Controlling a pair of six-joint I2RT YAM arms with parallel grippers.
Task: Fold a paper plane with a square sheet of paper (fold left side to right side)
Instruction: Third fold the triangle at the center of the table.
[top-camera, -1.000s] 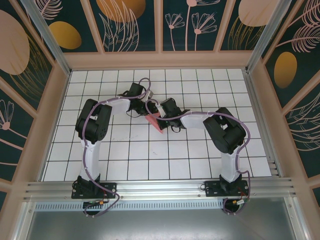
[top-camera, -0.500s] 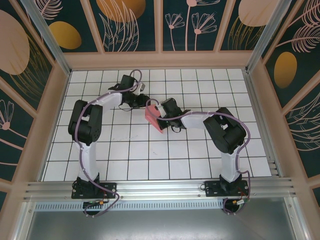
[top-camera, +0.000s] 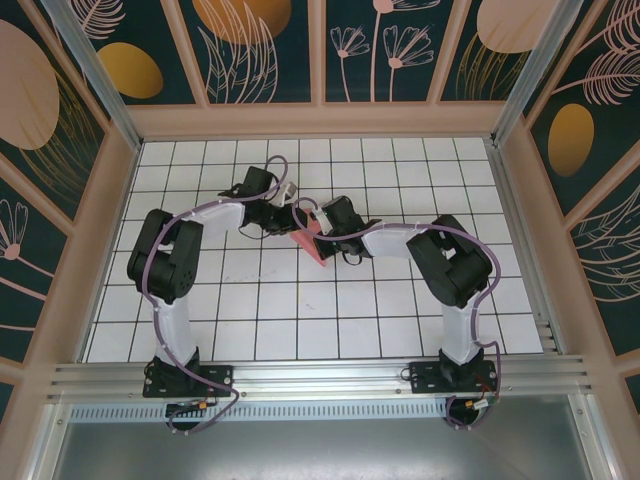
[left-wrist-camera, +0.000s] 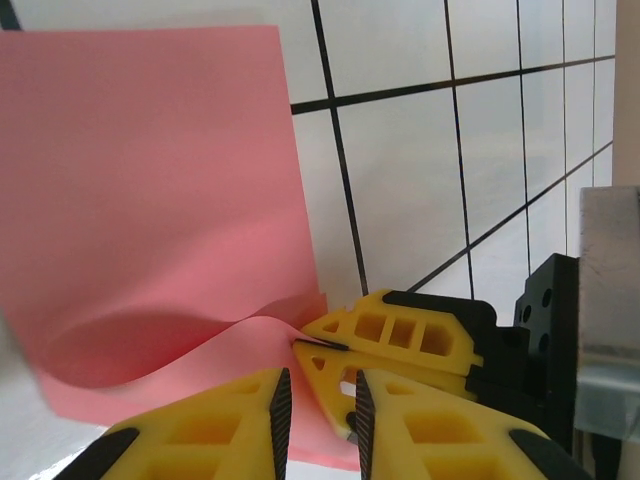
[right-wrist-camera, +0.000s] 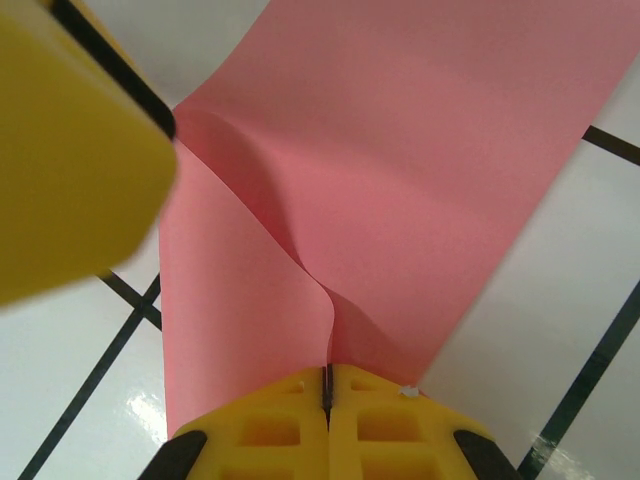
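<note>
Right wrist shows right claw (right-wrist-camera: 327, 385) pinching smooth, buckled salmon-pink sheet (right-wrist-camera: 400, 180); left claw (left-wrist-camera: 318, 395) narrowly parted.

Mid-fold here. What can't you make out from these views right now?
- Top view: most of the sheet, covered by the left claw and right claw; edge alignment too small.
- Left wrist view: the part of the sheet's edge behind the left claw's parted fingers; the fingers hide that.
- Right wrist view: the left claw, just a blurred yellow block at the frame's edge.
</note>
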